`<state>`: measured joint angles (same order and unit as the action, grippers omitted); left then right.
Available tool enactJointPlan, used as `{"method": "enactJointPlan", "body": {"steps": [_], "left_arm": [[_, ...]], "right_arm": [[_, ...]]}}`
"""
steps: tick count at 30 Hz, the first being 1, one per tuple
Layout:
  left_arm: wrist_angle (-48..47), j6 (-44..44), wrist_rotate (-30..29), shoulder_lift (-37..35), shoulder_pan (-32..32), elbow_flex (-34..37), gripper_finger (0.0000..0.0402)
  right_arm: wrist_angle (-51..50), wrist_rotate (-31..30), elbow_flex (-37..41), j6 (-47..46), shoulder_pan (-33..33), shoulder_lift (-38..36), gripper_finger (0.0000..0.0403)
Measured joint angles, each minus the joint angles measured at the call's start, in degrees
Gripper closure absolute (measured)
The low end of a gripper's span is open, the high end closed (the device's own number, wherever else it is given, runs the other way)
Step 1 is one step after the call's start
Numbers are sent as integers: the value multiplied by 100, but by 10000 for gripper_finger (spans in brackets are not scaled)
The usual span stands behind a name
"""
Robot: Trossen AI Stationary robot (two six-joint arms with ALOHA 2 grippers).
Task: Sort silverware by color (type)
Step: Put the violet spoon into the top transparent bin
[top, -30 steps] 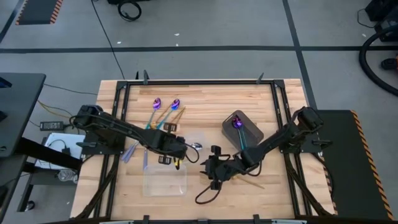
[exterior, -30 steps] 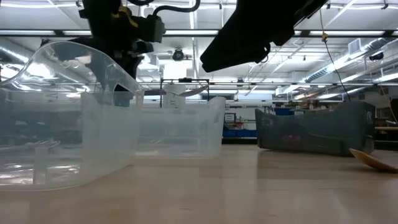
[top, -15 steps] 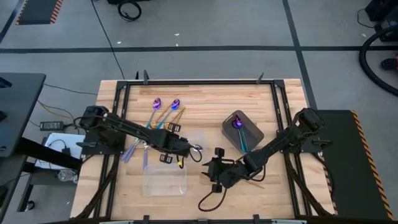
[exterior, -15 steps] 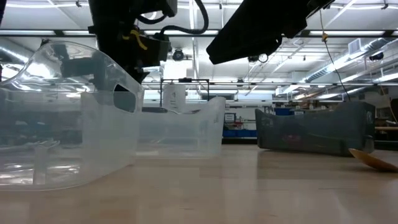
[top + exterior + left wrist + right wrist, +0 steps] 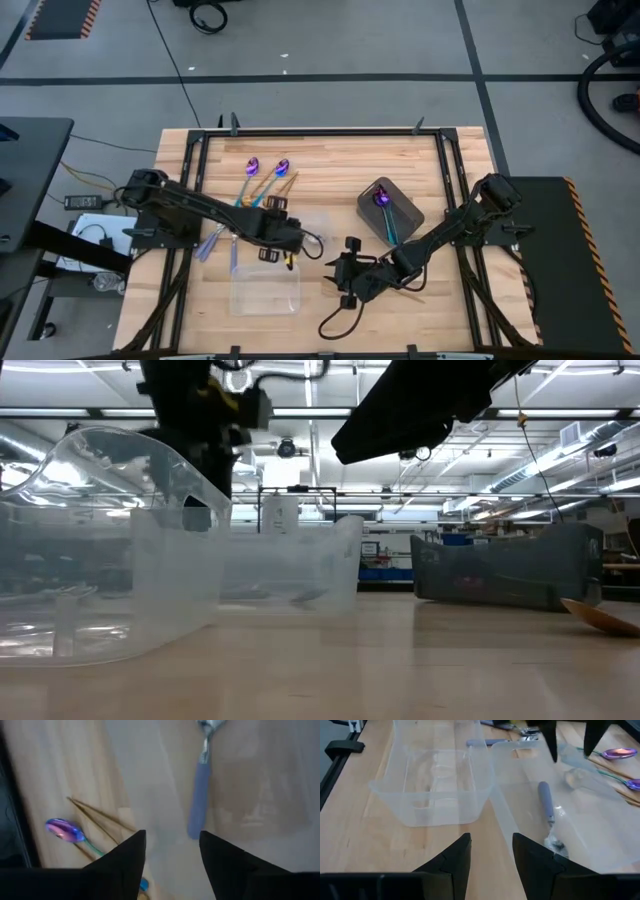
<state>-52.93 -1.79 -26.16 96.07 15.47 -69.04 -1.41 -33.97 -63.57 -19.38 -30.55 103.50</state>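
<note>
The left gripper [image 5: 300,238] hangs over the upper clear tray [image 5: 580,840] near the middle of the tabletop [image 5: 330,160], and its fingers now stand wide with nothing between them. A moment ago they were pinched on a silver spoon held above the tray; now that silver spoon [image 5: 200,795] lies flat on the tray floor below the open fingers, apart from them. In the low view it shows as a thin shape resting inside the tray where there was none before. So one silver piece has been dropped into its bin.

The right gripper [image 5: 345,275] waits near the front of the tabletop, just right of the lower clear tray [image 5: 265,288], fingers spread and empty; it has barely moved over the last half second.

One purple spoon [image 5: 383,205] lies in the dark grey tray [image 5: 405,208] on the right. Two more purple spoons [image 5: 266,170] with gold ones [image 5: 285,185] lie loose on the far left of the tabletop, still unsorted, so most of the job looks to be left.
</note>
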Motion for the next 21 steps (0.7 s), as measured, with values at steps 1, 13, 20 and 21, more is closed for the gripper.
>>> {"method": "enactJointPlan", "body": {"steps": [1, 13, 20, 21], "left_arm": [[8, -42, -13, -108, 55, 0, 209], [-677, -1518, -168, -1466, 801, 146, 234], [-681, -2721, -87, -1827, 1092, 992, 235], [-705, -2917, -68, -1861, 1145, 1085, 235]], "right_arm": [[0, -32, 0, 0, 2, 0, 247], [515, 121, 0, 1154, 114, 0, 247], [915, 508, -2, 1999, 423, 0, 247], [952, 548, -2, 2084, 489, 0, 247]]}}
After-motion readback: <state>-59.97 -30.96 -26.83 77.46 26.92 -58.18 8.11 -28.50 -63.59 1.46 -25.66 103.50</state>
